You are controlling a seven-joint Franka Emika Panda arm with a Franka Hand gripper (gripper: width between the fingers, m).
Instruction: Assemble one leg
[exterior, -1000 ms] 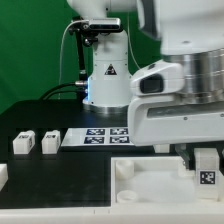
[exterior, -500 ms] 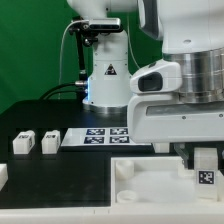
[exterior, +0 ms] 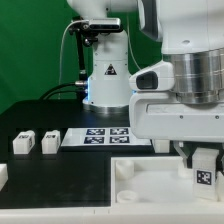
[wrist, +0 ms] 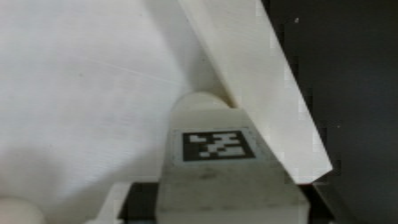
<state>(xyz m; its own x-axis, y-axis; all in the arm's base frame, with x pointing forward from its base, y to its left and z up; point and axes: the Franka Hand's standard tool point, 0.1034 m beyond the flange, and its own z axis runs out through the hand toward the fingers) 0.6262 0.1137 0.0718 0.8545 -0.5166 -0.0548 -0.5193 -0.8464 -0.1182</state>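
Bright even light, soft blur, washed whites

Exterior view faces the robot base across the table; wrist view closely shares the tagged leg (exterior: 204,170).

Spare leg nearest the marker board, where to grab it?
Take that leg from above, jaws across its two narrow side faces, about mid-length. It lies alone on the table, with a gap to the neighbouring leg, so there should be room for them.

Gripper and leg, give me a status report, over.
Gripper shut on the leg, tag facing out. Leg held over the white tabletop piece by its edge. Nothing visibly in the way.
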